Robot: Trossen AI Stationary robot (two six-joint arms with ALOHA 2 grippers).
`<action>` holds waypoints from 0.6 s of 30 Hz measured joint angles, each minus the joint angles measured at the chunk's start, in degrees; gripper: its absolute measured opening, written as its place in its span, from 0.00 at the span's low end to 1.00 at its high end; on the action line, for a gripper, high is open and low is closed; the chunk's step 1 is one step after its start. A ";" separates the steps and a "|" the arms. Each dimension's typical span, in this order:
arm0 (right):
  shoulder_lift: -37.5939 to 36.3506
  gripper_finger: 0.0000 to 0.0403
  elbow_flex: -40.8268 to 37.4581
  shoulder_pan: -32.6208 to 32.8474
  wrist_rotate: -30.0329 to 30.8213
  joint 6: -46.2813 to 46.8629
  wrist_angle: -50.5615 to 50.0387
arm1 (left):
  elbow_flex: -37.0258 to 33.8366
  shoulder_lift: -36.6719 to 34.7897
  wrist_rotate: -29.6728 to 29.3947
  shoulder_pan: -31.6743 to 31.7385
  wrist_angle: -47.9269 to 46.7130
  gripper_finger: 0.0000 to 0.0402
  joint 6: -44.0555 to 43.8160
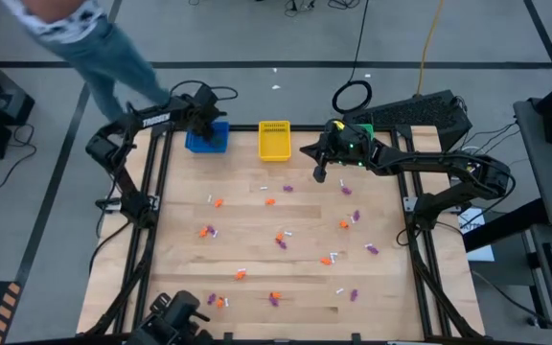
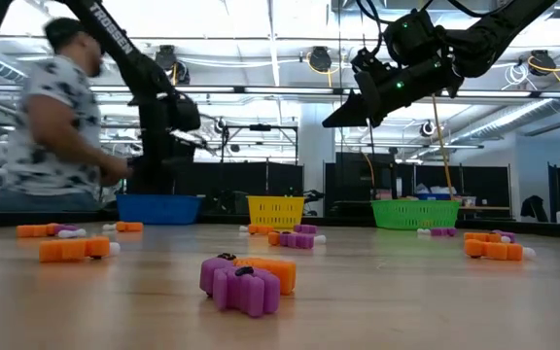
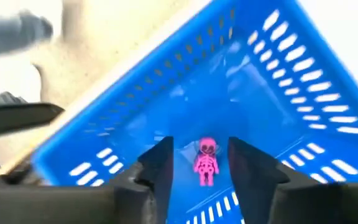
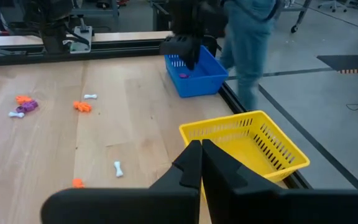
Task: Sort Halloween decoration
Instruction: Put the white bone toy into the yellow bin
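Over the blue basket (image 3: pixel 278 93), the left gripper (image 3: pixel 199 163) has its fingers apart around a pink skeleton figure (image 3: pixel 205 162). It looks light, stiff; best pinched at the torso. The right gripper (image 4: pixel 201 163) fingers are together.

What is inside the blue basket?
A small pink-purple skeleton trinket lies on the floor of the blue basket, between the open fingers of the left end effector above it. Those fingers cover the part of the floor nearest them, so more could be hiding there.

Grey floor (image 1: pixel 257 38), ceiling strip lights (image 2: pixel 261 92), a person (image 2: pixel 52 126) passing
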 joint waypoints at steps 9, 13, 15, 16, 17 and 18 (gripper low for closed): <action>0.01 0.00 0.00 0.00 0.07 0.02 -1.33 | 1.84 -9.16 9.87 -8.96 -3.01 0.35 6.10; 0.00 0.00 0.00 0.09 1.89 0.58 -2.46 | 0.50 -10.17 12.26 -17.54 -1.02 0.29 5.95; 0.01 0.00 0.00 0.09 1.97 0.88 -3.03 | -0.19 -9.80 12.42 -21.94 0.51 0.26 5.80; 0.01 0.00 0.00 0.15 1.97 0.90 -3.14 | -0.23 -9.22 12.52 -24.25 1.95 0.24 5.75; 0.01 0.00 0.00 0.30 2.02 0.92 -3.26 | -0.23 -8.65 12.52 -26.15 3.46 0.23 5.73; -0.01 0.00 0.00 0.44 2.23 0.92 -3.40 | -0.25 -8.08 12.52 -27.94 4.15 0.22 5.71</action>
